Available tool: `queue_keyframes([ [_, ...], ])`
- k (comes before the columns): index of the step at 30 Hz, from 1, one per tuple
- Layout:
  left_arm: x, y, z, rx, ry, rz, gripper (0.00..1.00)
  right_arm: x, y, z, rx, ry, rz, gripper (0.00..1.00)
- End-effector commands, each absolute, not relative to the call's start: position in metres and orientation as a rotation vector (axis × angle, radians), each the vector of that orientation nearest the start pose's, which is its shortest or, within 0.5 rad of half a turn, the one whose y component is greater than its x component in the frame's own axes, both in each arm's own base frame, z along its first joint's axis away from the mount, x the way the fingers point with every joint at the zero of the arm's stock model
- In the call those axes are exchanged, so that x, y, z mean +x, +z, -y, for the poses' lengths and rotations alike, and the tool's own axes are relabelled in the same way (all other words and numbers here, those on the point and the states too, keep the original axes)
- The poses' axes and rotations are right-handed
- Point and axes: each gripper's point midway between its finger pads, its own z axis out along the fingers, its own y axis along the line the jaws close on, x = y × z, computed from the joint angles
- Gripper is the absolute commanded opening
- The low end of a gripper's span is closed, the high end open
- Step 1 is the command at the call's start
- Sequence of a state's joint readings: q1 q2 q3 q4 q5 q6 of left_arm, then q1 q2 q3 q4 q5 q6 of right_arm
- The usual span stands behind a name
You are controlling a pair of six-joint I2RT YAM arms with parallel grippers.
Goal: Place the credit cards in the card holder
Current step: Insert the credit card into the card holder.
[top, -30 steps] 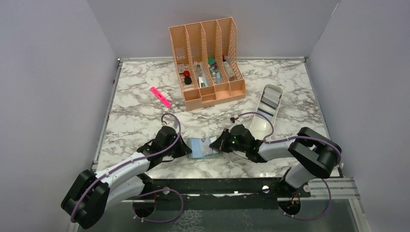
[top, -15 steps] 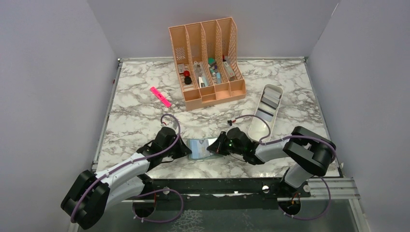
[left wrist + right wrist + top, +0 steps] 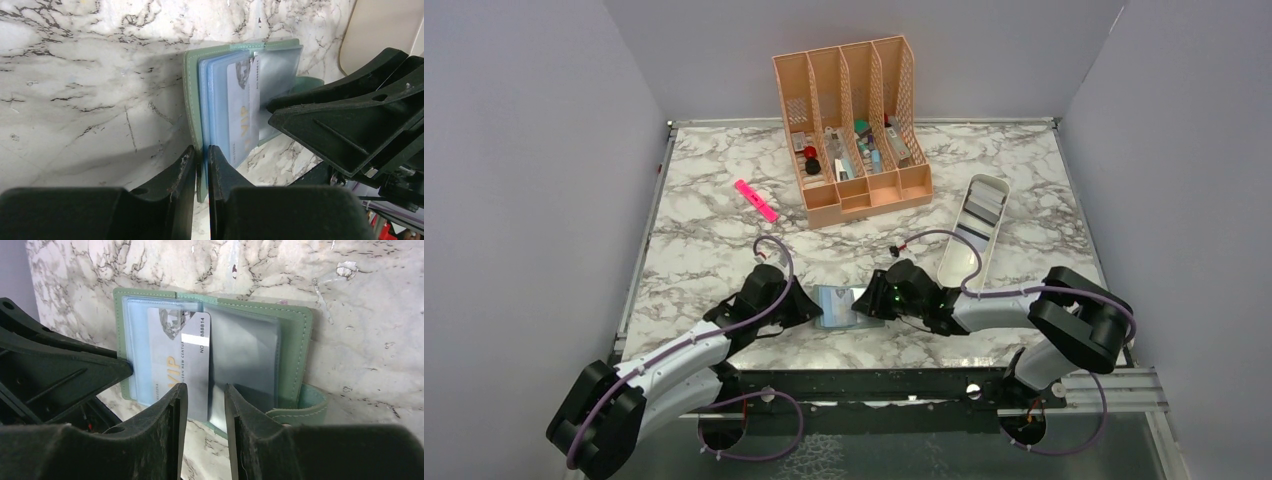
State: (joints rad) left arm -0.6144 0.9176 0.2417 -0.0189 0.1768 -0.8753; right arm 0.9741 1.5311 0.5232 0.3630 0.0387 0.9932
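A silver-grey plastic credit card (image 3: 172,350) sits partly in a clear pocket of the grey-green bifold card holder (image 3: 295,350), which lies open just ahead of the right gripper (image 3: 206,390). That gripper's fingers stand spread over the card's edge. The left gripper (image 3: 201,150) narrowly straddles the holder's edge; clamped or not, I cannot tell.

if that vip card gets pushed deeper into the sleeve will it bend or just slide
The card looks thin, flat and glossy, so it probably slides rather than buckles. The clear sleeve looks soft and may snag a corner. The small card holder could skate on the table.
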Motion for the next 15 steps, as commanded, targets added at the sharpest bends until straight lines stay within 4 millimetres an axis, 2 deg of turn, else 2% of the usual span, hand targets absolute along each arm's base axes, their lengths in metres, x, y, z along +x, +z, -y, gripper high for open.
queue_keyframes([
  [1, 0.174, 0.042, 0.201, -0.222, -0.978, -2.417, 0.18, 0.193, 0.03, -0.323, 0.012, 0.9, -2.423, 0.39],
  [15, 0.173, 0.042, 0.203, -0.218, -0.994, -2.419, 0.13, 0.19, 0.038, -0.351, -0.059, 1.056, -2.395, 0.41],
])
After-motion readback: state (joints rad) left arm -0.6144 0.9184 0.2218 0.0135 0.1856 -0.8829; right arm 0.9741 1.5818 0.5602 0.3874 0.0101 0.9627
